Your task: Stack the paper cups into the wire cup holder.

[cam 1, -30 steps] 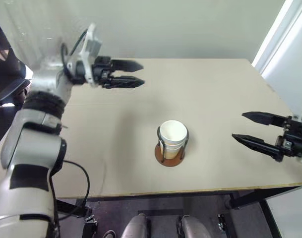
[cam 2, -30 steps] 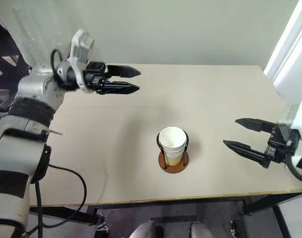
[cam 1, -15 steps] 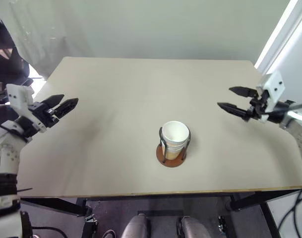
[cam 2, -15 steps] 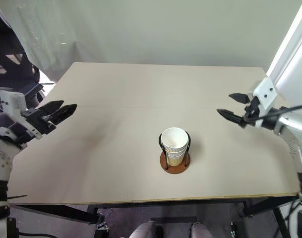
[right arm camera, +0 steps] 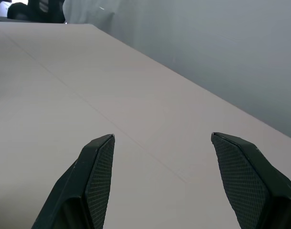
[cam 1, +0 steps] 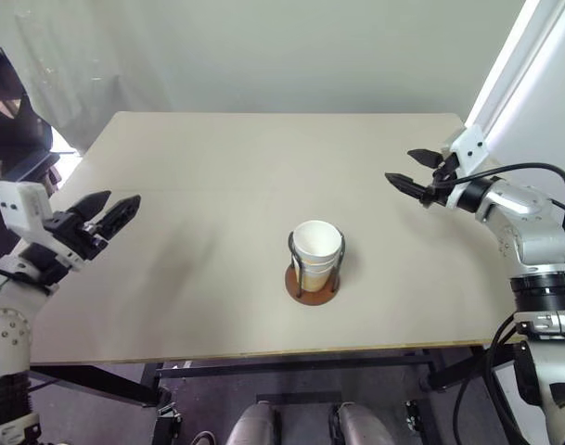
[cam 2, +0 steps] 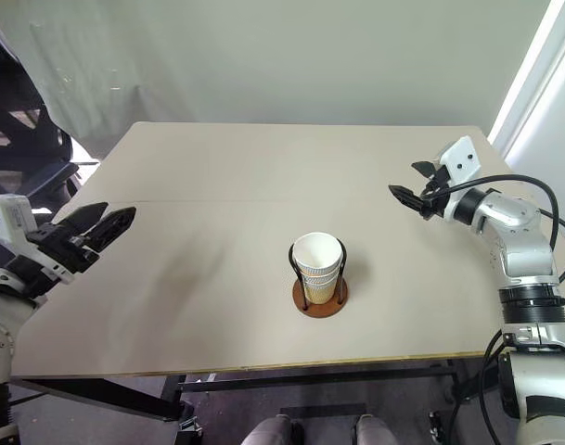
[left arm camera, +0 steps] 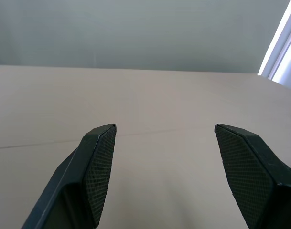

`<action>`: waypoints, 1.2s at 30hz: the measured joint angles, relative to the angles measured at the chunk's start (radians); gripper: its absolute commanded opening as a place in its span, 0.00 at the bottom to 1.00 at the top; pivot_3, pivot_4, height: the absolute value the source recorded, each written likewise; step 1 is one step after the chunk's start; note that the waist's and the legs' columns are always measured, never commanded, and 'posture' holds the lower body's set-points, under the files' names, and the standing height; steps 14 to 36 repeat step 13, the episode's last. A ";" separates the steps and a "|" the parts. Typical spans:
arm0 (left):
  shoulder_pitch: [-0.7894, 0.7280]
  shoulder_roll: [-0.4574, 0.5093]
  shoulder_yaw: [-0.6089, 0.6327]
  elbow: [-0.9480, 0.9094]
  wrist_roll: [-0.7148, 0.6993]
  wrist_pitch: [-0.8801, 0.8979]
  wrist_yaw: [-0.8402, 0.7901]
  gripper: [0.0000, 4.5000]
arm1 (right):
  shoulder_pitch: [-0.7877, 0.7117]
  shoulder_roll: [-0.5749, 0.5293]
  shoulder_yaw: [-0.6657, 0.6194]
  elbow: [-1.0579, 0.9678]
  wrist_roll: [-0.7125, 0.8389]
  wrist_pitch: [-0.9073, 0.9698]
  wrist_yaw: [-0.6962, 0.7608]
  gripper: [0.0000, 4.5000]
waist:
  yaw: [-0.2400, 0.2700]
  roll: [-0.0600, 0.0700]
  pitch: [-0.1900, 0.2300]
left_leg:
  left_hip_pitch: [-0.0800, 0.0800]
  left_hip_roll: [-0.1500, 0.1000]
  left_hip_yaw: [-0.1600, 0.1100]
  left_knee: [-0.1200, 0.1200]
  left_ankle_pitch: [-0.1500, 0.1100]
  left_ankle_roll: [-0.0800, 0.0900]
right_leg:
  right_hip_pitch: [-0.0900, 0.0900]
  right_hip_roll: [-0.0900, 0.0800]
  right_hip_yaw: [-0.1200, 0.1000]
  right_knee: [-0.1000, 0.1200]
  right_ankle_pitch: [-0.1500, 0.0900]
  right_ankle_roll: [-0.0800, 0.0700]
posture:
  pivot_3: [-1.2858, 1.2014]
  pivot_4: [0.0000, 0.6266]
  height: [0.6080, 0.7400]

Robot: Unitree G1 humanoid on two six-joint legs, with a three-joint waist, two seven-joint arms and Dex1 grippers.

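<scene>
Left eye view: beige table (cam 1: pixel 217 185) before a pale wall (cam 1: pixel 291 51).

Bare test room: plain table (cam 1: pixel 217 167), blank wall (cam 1: pixel 282 46).

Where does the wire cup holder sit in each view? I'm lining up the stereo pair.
Left eye view: wire cup holder, just below picture centre, paper cups nested inside.
Right eye view: the same, slightly lower and right.
Wrist views: bare table.
Shared landmark: the table's near edge.
</scene>
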 measured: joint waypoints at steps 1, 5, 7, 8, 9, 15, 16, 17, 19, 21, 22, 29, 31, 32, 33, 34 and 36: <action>0.023 -0.015 0.004 -0.033 0.002 0.008 0.025 0.78 | -0.025 0.012 0.005 0.030 -0.004 0.000 0.011 0.73 | -0.008 0.000 0.000 | 0.000 0.000 0.001 -0.001 0.001 -0.001 | -0.001 0.000 0.001 0.001 0.000 0.000 | 0.52 0.24 1.00; 0.057 -0.039 0.002 -0.100 0.014 0.056 0.102 0.78 | -0.075 0.041 0.022 0.092 -0.022 -0.003 0.043 0.73 | -0.016 -0.002 0.000 | 0.000 0.001 -0.001 -0.010 0.005 -0.007 | -0.006 0.001 0.000 0.005 -0.001 -0.003 | 0.52 0.24 1.00; 0.060 -0.038 0.003 -0.122 0.017 0.088 0.135 0.78 | -0.084 0.050 0.022 0.114 -0.026 -0.004 0.051 0.73 | -0.013 -0.002 0.000 | 0.000 0.001 -0.001 -0.013 0.006 -0.008 | -0.009 0.001 0.000 0.008 -0.001 -0.005 | 0.52 0.24 1.00; 0.060 -0.037 0.003 -0.129 0.014 0.107 0.147 0.78 | -0.088 0.054 0.022 0.123 -0.028 -0.005 0.053 0.73 | -0.012 -0.002 0.000 | 0.000 0.001 -0.001 -0.015 0.007 -0.009 | -0.010 0.001 0.000 0.009 -0.002 -0.006 | 0.52 0.24 1.00; 0.060 -0.037 0.003 -0.135 0.009 0.132 0.158 0.78 | -0.093 0.056 0.022 0.130 -0.032 -0.005 0.056 0.73 | -0.012 -0.002 0.000 | 0.000 0.001 -0.001 -0.016 0.007 -0.009 | -0.011 0.001 0.000 0.009 -0.002 -0.006 | 0.52 0.24 1.00; 0.057 -0.037 0.004 -0.148 -0.011 0.184 0.172 0.78 | -0.122 0.058 0.021 0.163 -0.042 -0.013 0.060 0.73 | -0.014 -0.002 0.000 | 0.000 0.002 -0.001 -0.017 0.006 -0.011 | -0.012 0.002 0.000 0.009 -0.003 -0.008 | 0.52 0.24 1.00; 0.057 -0.037 0.004 -0.148 -0.011 0.184 0.172 0.78 | -0.122 0.058 0.021 0.163 -0.042 -0.013 0.060 0.73 | -0.014 -0.002 0.000 | 0.000 0.002 -0.001 -0.017 0.006 -0.011 | -0.012 0.002 0.000 0.009 -0.003 -0.008 | 0.52 0.24 1.00; 0.057 -0.037 0.004 -0.148 -0.011 0.184 0.172 0.78 | -0.122 0.058 0.021 0.163 -0.042 -0.013 0.060 0.73 | -0.014 -0.002 0.000 | 0.000 0.002 -0.001 -0.017 0.006 -0.011 | -0.012 0.002 0.000 0.009 -0.003 -0.008 | 0.52 0.24 1.00; 0.057 -0.037 0.004 -0.148 -0.011 0.184 0.172 0.78 | -0.122 0.058 0.021 0.163 -0.042 -0.013 0.060 0.73 | -0.014 -0.002 0.000 | 0.000 0.002 -0.001 -0.017 0.006 -0.011 | -0.012 0.002 0.000 0.009 -0.003 -0.008 | 0.52 0.24 1.00; 0.057 -0.037 0.004 -0.148 -0.011 0.184 0.172 0.78 | -0.122 0.058 0.021 0.163 -0.042 -0.013 0.060 0.73 | -0.014 -0.002 0.000 | 0.000 0.002 -0.001 -0.017 0.006 -0.011 | -0.012 0.002 0.000 0.009 -0.003 -0.008 | 0.52 0.24 1.00; 0.057 -0.037 0.004 -0.148 -0.011 0.184 0.172 0.78 | -0.122 0.058 0.021 0.163 -0.042 -0.013 0.060 0.73 | -0.014 -0.002 0.000 | 0.000 0.002 -0.001 -0.017 0.006 -0.011 | -0.012 0.002 0.000 0.009 -0.003 -0.008 | 0.52 0.24 1.00; 0.057 -0.037 0.004 -0.148 -0.011 0.184 0.172 0.78 | -0.122 0.058 0.021 0.163 -0.042 -0.013 0.060 0.73 | -0.014 -0.002 0.000 | 0.000 0.002 -0.001 -0.017 0.006 -0.011 | -0.012 0.002 0.000 0.009 -0.003 -0.008 | 0.52 0.24 1.00; 0.057 -0.037 0.004 -0.148 -0.011 0.184 0.172 0.78 | -0.122 0.058 0.021 0.163 -0.042 -0.013 0.060 0.73 | -0.014 -0.002 0.000 | 0.000 0.002 -0.001 -0.017 0.006 -0.011 | -0.012 0.002 0.000 0.009 -0.003 -0.008 | 0.52 0.24 1.00; 0.057 -0.037 0.004 -0.148 -0.011 0.184 0.172 0.78 | -0.122 0.058 0.021 0.163 -0.042 -0.013 0.060 0.73 | -0.014 -0.002 0.000 | 0.000 0.002 -0.001 -0.017 0.006 -0.011 | -0.012 0.002 0.000 0.009 -0.003 -0.008 | 0.52 0.24 1.00; 0.057 -0.037 0.004 -0.148 -0.011 0.184 0.172 0.78 | -0.122 0.058 0.021 0.163 -0.042 -0.013 0.060 0.73 | -0.014 -0.002 0.000 | 0.000 0.002 -0.001 -0.017 0.006 -0.011 | -0.012 0.002 0.000 0.009 -0.003 -0.008 | 0.52 0.24 1.00; 0.057 -0.037 0.004 -0.148 -0.011 0.184 0.172 0.78 | -0.122 0.058 0.021 0.163 -0.042 -0.013 0.060 0.73 | -0.014 -0.002 0.000 | 0.000 0.002 -0.001 -0.017 0.006 -0.011 | -0.012 0.002 0.000 0.009 -0.003 -0.008 | 0.52 0.24 1.00; 0.057 -0.037 0.004 -0.148 -0.011 0.184 0.172 0.78 | -0.122 0.058 0.021 0.163 -0.042 -0.013 0.060 0.73 | -0.014 -0.002 0.000 | 0.000 0.002 -0.001 -0.017 0.006 -0.011 | -0.012 0.002 0.000 0.009 -0.003 -0.008 | 0.52 0.24 1.00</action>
